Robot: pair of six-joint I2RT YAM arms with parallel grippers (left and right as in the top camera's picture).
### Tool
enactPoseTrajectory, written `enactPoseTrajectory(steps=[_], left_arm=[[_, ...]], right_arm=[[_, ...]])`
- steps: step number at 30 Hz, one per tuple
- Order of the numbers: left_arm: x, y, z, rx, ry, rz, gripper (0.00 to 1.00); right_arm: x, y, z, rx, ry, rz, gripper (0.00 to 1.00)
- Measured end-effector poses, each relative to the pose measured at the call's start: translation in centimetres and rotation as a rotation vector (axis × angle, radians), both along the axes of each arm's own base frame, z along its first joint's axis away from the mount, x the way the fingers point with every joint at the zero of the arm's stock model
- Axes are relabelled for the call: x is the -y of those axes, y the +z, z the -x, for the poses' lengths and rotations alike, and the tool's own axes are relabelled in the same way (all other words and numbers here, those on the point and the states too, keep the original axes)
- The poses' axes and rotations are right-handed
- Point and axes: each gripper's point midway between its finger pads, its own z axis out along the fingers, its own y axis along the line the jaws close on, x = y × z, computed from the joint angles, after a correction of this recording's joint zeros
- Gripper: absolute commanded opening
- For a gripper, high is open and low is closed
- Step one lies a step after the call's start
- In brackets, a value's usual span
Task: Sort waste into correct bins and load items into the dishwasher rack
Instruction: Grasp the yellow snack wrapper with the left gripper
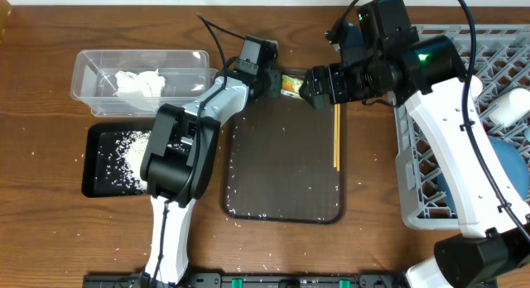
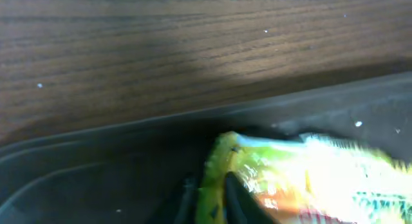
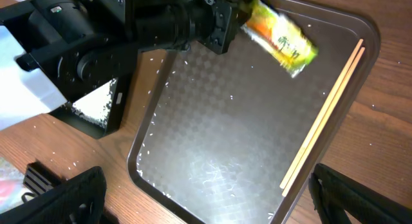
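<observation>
Surface (image 1: 50, 238): dark wood grain, stray rice grains (image 1: 273, 213) on it.

Brown tray (image 1: 281, 172), centre: grains dotted over it, thickest along the near rim. Chopsticks (image 1: 336, 135) lie together on it, along its right edge.

Wrapper (image 3: 280, 36): at the tray's far edge, yellow-green with orange print. Left hand (image 2: 210, 198) pinches one end between dark fingers (image 2: 233, 197); the free end sticks out at the middle of the tray's far edge. Cannot tell if it touches the tray. Print too blurred to read.

Right hand (image 3: 206, 182): fingers spread wide, nothing between them, above the tray just right of the wrapper. Chopsticks run under its right side.

In the way: the left arm (image 1: 178, 147) slants from the near edge up to the tray's far-left corner and covers the right end of the black tray. The right arm (image 1: 447, 114) crosses the rack's left side and hides part of it; a green light shows on it.

Containers:
- Clear tub (image 1: 83, 73), far left: crumpled tissue (image 1: 139, 83) inside.
- Black tray (image 1: 93, 184), just in front of the tub: a heap of rice towards its right, loose grains elsewhere.
- Rack (image 1: 414, 213), right: blue dish (image 1: 497, 168) and white cup (image 1: 515, 106) among the pegs.

No readable writing anywhere.
</observation>
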Motion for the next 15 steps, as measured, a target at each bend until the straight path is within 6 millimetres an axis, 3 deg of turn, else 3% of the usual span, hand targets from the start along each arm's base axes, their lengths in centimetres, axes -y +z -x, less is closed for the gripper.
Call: enactPoseTrajectory(steps=[6,10,15], left_arm=[[0.6,1.9,0.5,-0.003,-0.02,0.038,0.06],[0.4,6.1,0.6,0.034,-0.006,0.07,0.06],[-1.3,10.8,1.2,0.06,0.026,0.088,0.07]], right_arm=[[0.0,0.0,0.0,0.0,0.0,0.0,0.99],[0.0,0.0,0.0,0.0,0.0,0.0,0.99],[0.0,0.0,0.0,0.0,0.0,0.0,0.99]])
